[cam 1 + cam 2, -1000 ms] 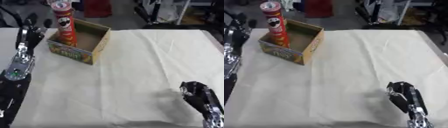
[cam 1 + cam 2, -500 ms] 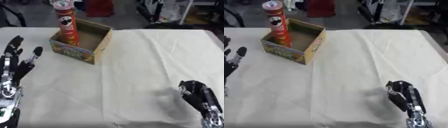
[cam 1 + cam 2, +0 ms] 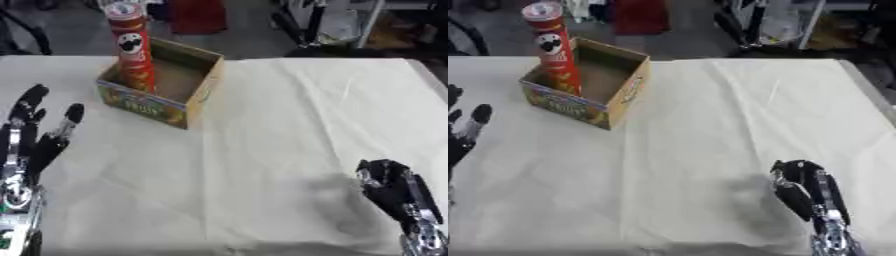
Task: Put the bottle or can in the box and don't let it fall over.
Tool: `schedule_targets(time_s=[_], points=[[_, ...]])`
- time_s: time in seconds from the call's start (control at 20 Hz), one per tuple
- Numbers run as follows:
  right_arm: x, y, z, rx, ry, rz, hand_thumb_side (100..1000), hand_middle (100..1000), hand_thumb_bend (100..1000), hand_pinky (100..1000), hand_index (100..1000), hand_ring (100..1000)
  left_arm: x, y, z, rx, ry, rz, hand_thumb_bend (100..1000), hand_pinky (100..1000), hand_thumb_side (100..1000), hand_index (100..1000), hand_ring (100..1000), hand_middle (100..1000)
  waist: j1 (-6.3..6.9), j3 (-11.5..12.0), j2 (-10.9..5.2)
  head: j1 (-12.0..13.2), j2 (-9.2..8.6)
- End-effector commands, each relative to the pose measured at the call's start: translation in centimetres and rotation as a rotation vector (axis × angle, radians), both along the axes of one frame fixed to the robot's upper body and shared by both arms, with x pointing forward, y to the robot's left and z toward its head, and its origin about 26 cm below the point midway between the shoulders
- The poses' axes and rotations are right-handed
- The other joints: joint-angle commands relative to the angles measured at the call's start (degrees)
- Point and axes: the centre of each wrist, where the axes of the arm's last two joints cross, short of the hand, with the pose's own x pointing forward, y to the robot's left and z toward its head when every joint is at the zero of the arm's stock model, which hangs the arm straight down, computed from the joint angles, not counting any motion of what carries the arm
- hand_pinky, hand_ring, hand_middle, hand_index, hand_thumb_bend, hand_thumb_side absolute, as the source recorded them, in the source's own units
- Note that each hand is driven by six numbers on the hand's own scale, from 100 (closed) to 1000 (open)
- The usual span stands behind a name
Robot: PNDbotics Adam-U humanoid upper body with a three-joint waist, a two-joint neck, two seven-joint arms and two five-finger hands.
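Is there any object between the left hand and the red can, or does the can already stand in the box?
Nothing visible lies between them: only bare cloth separates the left hand from the box. The red can already stands upright inside the box, at its left side. The left hand is open and apart from it.

A cream cloth (image 3: 289,130) covers the table; grey floor (image 3: 245,45) and dark stands behind

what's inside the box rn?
One red chip can stands upright in the cardboard box, against its left wall. Beside it the box floor shows bare. The can's base is hidden by the front wall.
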Motion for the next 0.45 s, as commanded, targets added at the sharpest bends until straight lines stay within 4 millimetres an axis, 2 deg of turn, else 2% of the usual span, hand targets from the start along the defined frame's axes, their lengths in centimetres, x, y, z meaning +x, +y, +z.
schedule_targets(time_s=[0.05,0.35,0.45], points=[[0.24,-0.52,0.66,-0.011,-0.024,-0.005,300,577,100,723,581,622,0.04,-0.05,0.78,0.008,-0.026,-0.010,650,987,516,919,997,852,0.17,0.06,-0.61,-0.40,0.05],[0.20,-0.57,0.61,-0.013,-0.023,-0.002,325,578,100,723,591,623,0.00,0.00,0.89,-0.004,-0.033,-0.010,641,989,520,920,998,850,0.16,0.13,-0.59,-0.39,0.05],[0.20,-0.57,0.59,-0.013,-0.023,-0.002,338,581,100,723,630,624,-0.01,-0.01,0.96,-0.007,-0.037,-0.010,637,989,523,920,997,850,0.17,0.12,-0.56,-0.28,0.05]])
